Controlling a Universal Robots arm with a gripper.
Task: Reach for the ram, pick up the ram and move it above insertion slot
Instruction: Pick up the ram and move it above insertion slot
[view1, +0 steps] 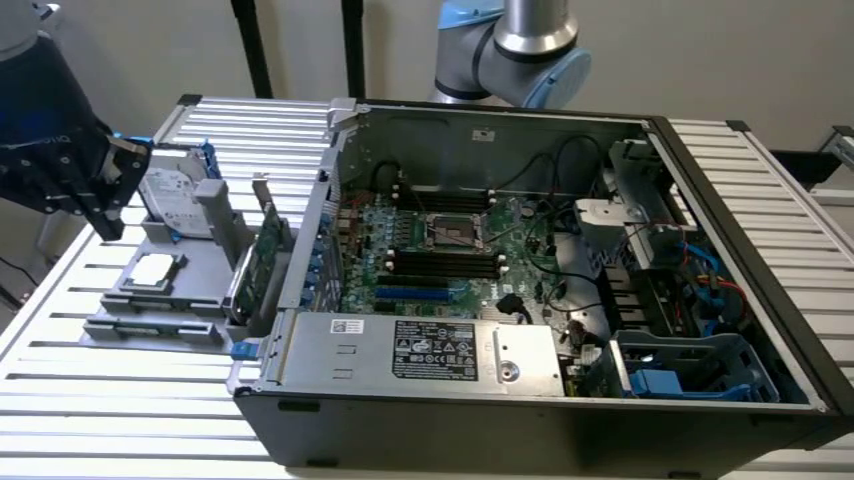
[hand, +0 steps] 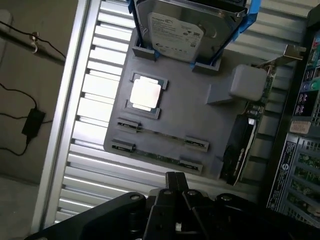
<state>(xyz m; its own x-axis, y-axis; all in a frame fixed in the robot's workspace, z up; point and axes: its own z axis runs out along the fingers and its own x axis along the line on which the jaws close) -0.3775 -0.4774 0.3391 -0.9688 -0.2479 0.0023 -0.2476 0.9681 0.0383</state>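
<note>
Pincer (hand: 175, 177) hangs over the grey fixture tray (hand: 200, 115) with its fingers pressed together, clear of the ram. In the exterior view it sits at the far left, away from the case, partly cut off by the frame edge. The ram (hand: 156, 155) lies on edge in 2 small clips at the tray's near end, the end closest to the pincer. A second stick (hand: 162, 134) lies parallel just beside it. You only get them as thin green lines, and the chips are too small to make out. The same tray carries the processor (hand: 146, 93), the hard drive (hand: 185, 30) with its top cut off, and the expansion card (hand: 245, 135) on edge toward the case. The open computer case (view1: 534, 430) stands on the slatted bench (view1: 120, 420), to the exterior view's right of the tray. The insertion slot (view1: 443, 263) is 1 of several parallel black sockets between the silver processor socket (view1: 454, 230) and the blue slot (view1: 414, 293). You can't tell which 1 is meant. Cables hide part of the board.
</note>
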